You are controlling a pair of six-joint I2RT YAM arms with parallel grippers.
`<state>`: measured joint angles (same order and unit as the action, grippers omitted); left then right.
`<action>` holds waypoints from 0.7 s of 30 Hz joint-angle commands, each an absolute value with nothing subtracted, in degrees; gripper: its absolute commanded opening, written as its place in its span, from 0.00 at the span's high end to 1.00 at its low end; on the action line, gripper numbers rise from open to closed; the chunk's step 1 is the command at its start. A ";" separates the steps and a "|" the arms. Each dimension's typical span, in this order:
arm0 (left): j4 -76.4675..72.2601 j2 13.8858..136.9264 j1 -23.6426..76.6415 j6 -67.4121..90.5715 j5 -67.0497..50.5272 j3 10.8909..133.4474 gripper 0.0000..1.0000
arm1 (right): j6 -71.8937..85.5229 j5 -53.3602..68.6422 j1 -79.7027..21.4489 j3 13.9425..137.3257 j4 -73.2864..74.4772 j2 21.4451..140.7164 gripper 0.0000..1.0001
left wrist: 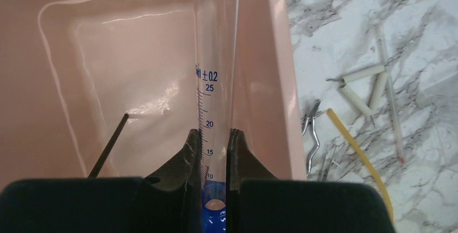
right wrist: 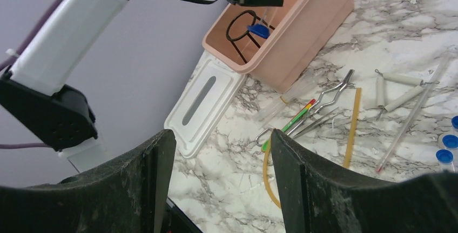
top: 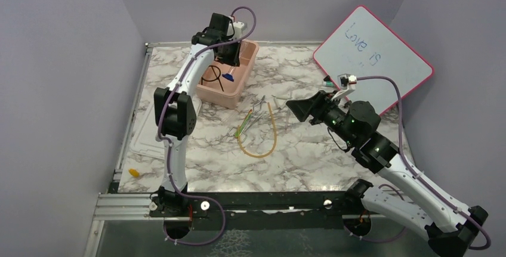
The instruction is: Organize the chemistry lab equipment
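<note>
My left gripper (top: pixel 230 51) (left wrist: pixel 214 135) is shut on a clear graduated cylinder (left wrist: pixel 216 81) with a blue base and holds it over the pink tub (top: pixel 224 96). A black wire ring (top: pixel 212 77) (right wrist: pixel 243 25) lies in the tub. On the table lie the amber tube (top: pixel 271 144) (right wrist: pixel 354 125), metal tongs (top: pixel 258 105) (right wrist: pixel 332 90) and a green-handled tool (top: pixel 243 124) (right wrist: pixel 294 120). My right gripper (top: pixel 296 109) (right wrist: pixel 221 141) is open and empty, just right of these items.
The red-framed whiteboard (top: pixel 373 57) leans at the back right. The tub's white lid (top: pixel 143 141) lies at the left. A white clay triangle (right wrist: pixel 399 87), a thin glass rod (right wrist: pixel 413 111) and blue caps (right wrist: pixel 445 156) lie to the right. A yellow piece (top: pixel 134 172) sits near left.
</note>
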<state>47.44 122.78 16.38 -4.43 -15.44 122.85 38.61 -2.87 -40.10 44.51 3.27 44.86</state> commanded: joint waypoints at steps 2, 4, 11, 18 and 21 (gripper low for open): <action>51.44 129.07 16.61 -5.70 -12.49 127.71 1.00 | 37.16 -4.05 -40.01 43.97 3.72 43.80 0.31; 51.59 130.23 16.61 -4.35 -13.47 126.02 1.00 | 37.24 -3.97 -40.01 43.59 3.48 43.84 0.31; 49.93 132.18 17.25 -2.94 -14.49 121.52 1.00 | 37.76 -3.06 -39.99 43.25 3.16 45.02 0.31; 49.26 133.15 17.25 -2.05 -12.51 121.50 0.83 | 38.76 -2.98 -39.99 42.81 3.36 44.92 0.32; 49.30 132.63 17.27 -1.48 -13.06 121.67 0.77 | 38.79 -2.99 -39.99 43.07 3.76 44.78 0.32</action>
<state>49.47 132.14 17.21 -2.72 -13.63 121.34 38.20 -2.87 -40.10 43.11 3.31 45.10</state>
